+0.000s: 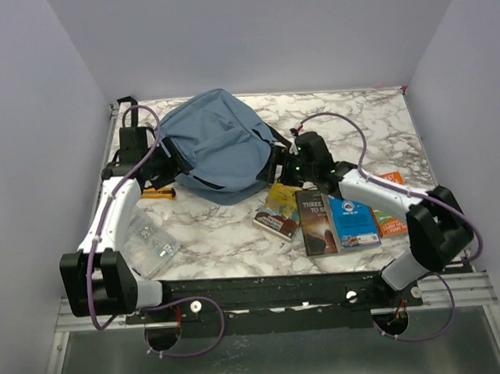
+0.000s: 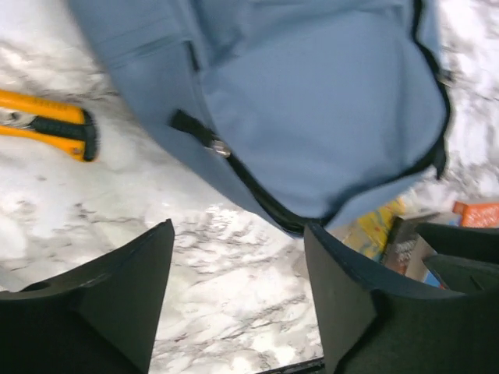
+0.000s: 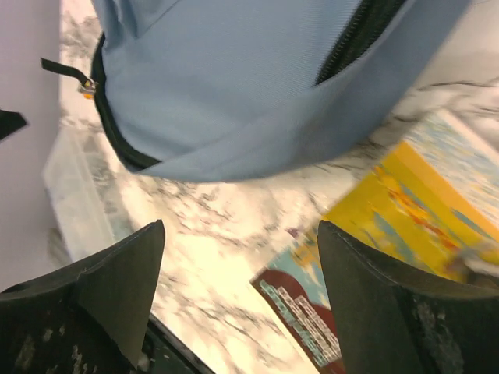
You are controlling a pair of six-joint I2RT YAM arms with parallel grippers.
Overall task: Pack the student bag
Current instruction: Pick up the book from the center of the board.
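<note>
The student bag (image 1: 216, 145) is a dusty-blue backpack with black zip trim, lying at the back middle of the marble table. My left gripper (image 1: 161, 161) sits at its left edge and my right gripper (image 1: 289, 165) at its right edge. In the left wrist view the bag (image 2: 312, 93) fills the top, a black zip pull (image 2: 199, 132) lies on it, and my left gripper (image 2: 238, 226) is open over bare marble. The right wrist view shows the bag (image 3: 249, 78) just beyond my right gripper (image 3: 240, 224), which is also open and holds nothing.
A yellow-and-red book (image 1: 278, 209), a dark book (image 1: 317, 221), a blue book (image 1: 353, 222) and an orange one (image 1: 391, 215) lie right of the middle. A yellow utility knife (image 1: 160, 192) and a clear plastic case (image 1: 150, 241) lie on the left.
</note>
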